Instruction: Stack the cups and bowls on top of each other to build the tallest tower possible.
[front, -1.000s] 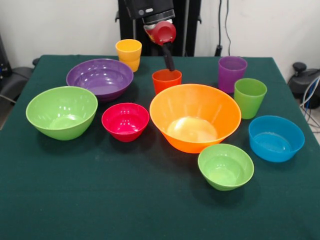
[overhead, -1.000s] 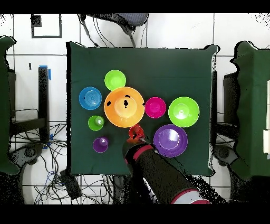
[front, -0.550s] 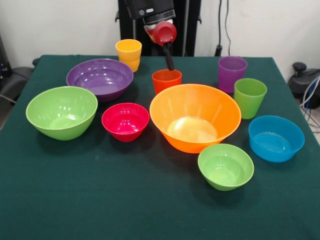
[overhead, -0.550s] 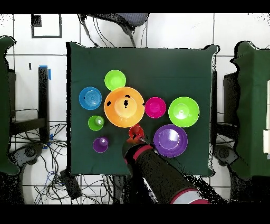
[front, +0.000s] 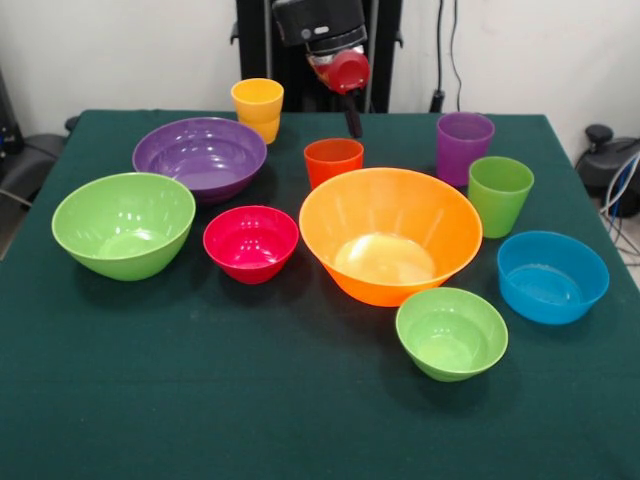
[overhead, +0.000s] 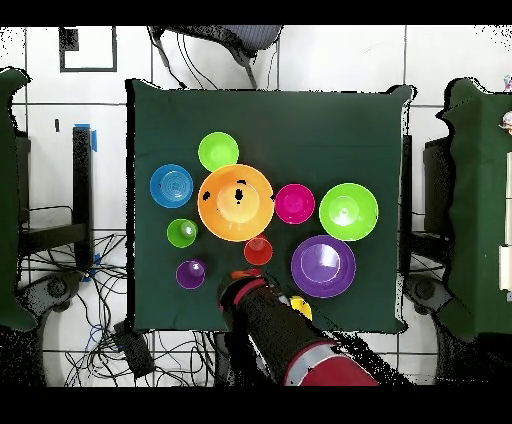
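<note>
gripper (front: 353, 118) raised behind orange cup (front: 333, 161), apart from it, grip state can't tell, orange bowl (front: 390, 236) just beyond the cup, bare table (front: 250, 400) past the bowls

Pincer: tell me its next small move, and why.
Probably bring the pincer back down over the orange cup. It hangs above and just behind that cup, holding nothing, and every bowl and cup stands alone on the table, so no tower is begun. Whether its tips are open cannot be told.
</note>
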